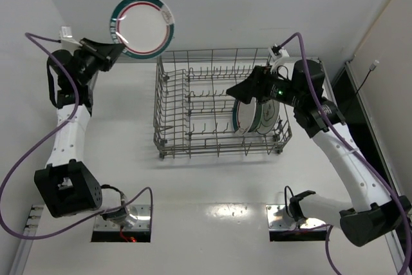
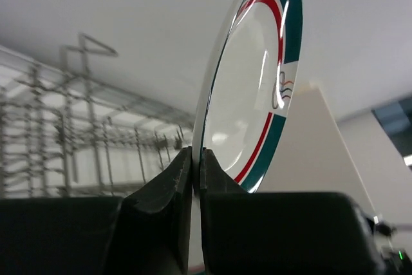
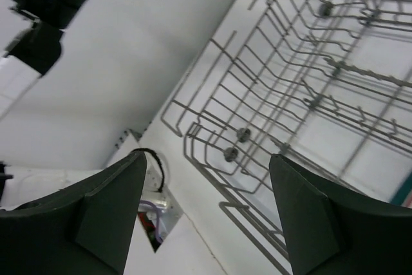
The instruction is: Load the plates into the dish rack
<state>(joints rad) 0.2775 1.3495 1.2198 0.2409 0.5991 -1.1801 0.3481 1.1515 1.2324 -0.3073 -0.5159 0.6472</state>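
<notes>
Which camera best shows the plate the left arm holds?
The top external view: the round white plate with green-and-red rim bands shows its whole face there. The left wrist view sees it nearly edge-on, rim pinched in the jaws. The right wrist view catches only a teal sliver, probably its rim.

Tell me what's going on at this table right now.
The left hand is shut on the rim of a round white plate with green and red bands, holding it up beyond the far left corner of the grey wire dish rack. The right hand is open above the rack's right end, next to banded plates already standing in it.
</notes>
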